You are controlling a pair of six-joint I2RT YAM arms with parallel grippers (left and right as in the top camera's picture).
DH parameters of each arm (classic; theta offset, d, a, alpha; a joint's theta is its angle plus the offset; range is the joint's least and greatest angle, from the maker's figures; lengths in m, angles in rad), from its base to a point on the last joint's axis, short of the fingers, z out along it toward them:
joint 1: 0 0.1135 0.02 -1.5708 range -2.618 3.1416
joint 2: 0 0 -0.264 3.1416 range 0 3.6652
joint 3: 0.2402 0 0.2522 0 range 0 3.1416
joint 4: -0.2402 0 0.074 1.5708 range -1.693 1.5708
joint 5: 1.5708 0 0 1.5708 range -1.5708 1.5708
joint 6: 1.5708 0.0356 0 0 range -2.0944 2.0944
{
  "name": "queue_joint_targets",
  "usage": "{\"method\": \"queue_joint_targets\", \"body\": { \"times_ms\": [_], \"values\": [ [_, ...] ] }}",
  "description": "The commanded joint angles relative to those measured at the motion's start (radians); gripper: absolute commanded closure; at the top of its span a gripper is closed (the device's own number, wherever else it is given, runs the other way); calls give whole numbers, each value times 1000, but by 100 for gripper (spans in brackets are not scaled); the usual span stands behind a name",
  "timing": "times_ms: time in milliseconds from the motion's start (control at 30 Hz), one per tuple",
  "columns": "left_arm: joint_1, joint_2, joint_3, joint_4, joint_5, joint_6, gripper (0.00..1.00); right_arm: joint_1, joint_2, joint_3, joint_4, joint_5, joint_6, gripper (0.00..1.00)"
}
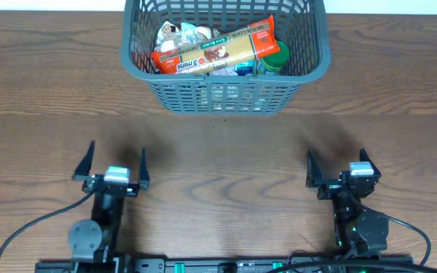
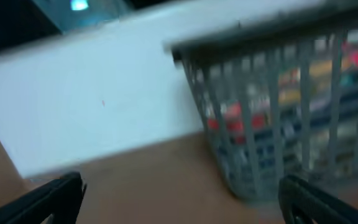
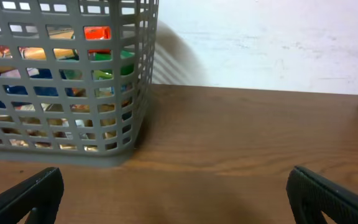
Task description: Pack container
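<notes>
The grey lattice container stands at the back middle of the wooden table, holding several grocery items: an orange pasta packet, a green-lidded jar and a crumpled packet. It also shows blurred in the left wrist view and clearly in the right wrist view. My left gripper is open and empty near the front left, well short of the container. My right gripper is open and empty near the front right.
Bare wooden table top lies between the grippers and the container. A white wall runs behind the table. Cables trail from the arm bases at the front edge.
</notes>
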Motion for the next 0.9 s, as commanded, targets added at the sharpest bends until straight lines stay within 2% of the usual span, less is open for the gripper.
{"method": "queue_joint_targets", "body": {
  "times_ms": [0, 100, 233, 267, 867],
  "values": [
    [-3, -23, -2, -18, -89, -50, 2, -8, -7, -4, -2, -8, -19, 1],
    [-3, -23, -2, -66, -110, -89, 2, -8, -7, -4, -2, -8, -19, 1],
    [-3, -23, -2, -252, -112, -271, 1, -8, -7, -4, -2, -8, -19, 1],
    [-3, -20, -2, -256, -104, -310, 2, -8, -7, -4, -2, -8, -19, 1],
    [-3, -22, -2, -256, -101, -315, 2, -8, -7, -4, -2, -8, -19, 1]
  ]
}}
